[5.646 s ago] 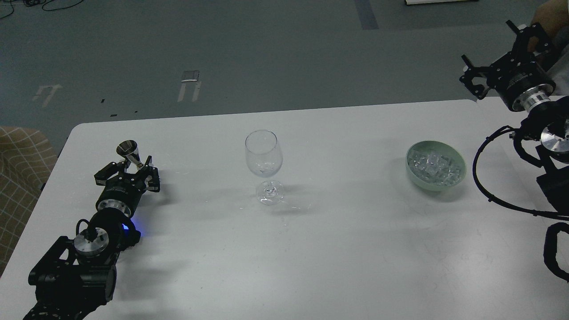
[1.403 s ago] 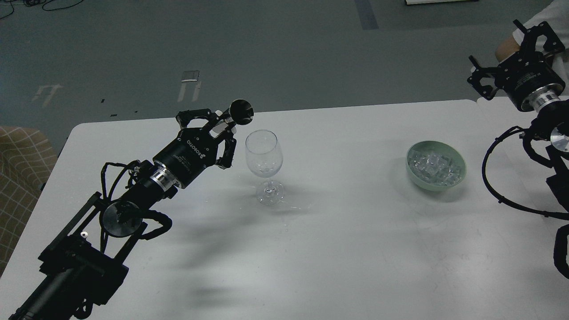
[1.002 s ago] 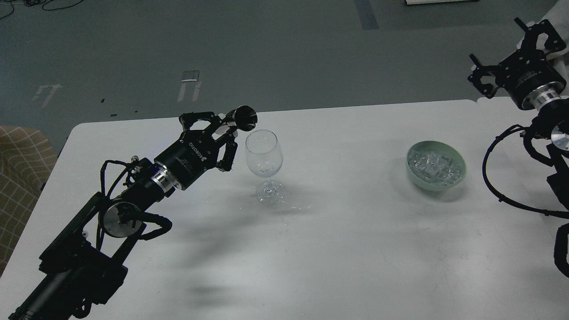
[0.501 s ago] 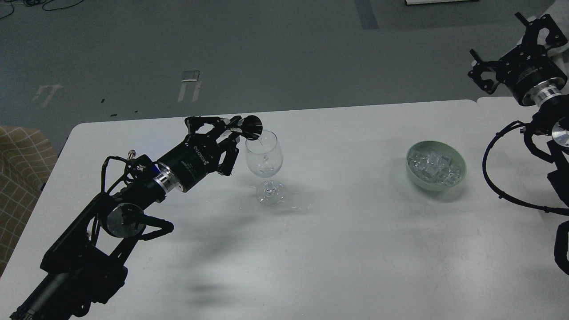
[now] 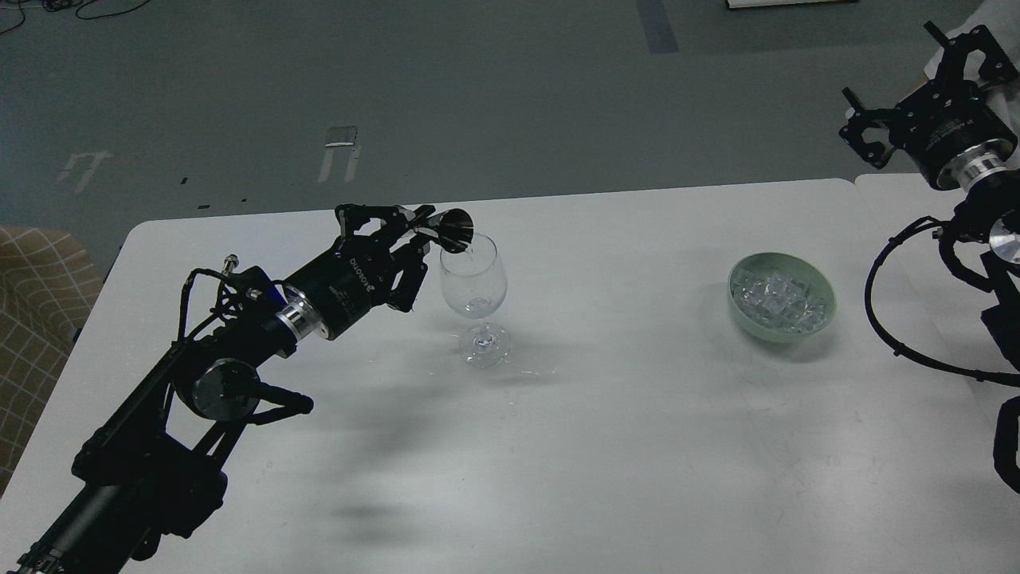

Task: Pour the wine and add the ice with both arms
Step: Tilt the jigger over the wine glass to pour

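A clear wine glass [image 5: 473, 296] stands upright in the middle of the white table [image 5: 606, 430]. My left gripper [image 5: 408, 229] is shut on a small steel measuring cup [image 5: 456, 229], tipped on its side with its mouth at the glass's left rim. A little clear liquid lies in the glass's bowl. The ice [image 5: 779, 299], a heap of small clear cubes, fills a pale green bowl [image 5: 782, 328] at the right. My right gripper [image 5: 916, 88] is open and empty, raised beyond the table's far right corner.
The right arm's looped black cable [image 5: 884, 319] hangs over the table's right edge near the bowl. A checked cushion [image 5: 32, 319] lies off the left edge. Grey floor lies beyond the far edge.
My left gripper lifted the steel cup from the table's left side to the glass and tipped it over the rim. The right gripper rose slightly.
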Controlling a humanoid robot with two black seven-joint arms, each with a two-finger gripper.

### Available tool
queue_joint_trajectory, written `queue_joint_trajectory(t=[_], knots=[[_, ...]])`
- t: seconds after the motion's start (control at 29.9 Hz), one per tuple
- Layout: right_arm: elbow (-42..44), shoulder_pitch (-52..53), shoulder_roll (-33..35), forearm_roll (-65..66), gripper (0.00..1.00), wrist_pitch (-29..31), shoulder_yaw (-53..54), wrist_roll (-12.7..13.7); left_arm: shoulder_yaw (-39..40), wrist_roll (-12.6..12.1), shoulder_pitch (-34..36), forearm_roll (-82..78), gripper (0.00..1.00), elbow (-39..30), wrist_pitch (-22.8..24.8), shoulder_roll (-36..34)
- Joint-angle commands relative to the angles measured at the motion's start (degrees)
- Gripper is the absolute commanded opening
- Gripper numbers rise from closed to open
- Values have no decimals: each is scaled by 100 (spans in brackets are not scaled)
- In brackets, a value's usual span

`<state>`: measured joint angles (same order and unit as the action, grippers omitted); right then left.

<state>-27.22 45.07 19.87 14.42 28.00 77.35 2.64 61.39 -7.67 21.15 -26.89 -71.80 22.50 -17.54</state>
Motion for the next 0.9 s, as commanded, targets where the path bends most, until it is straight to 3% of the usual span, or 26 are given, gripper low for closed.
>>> queue_joint_trajectory(t=[0.0,0.87], knots=[[-3,-7,-1,-1,100,0,0,0,31,-7,91,-18,6,0,9,-73],[-12,-33,175,-1,100,0,0,0,-13,-7,460,-931,5,-219,61,-416]])
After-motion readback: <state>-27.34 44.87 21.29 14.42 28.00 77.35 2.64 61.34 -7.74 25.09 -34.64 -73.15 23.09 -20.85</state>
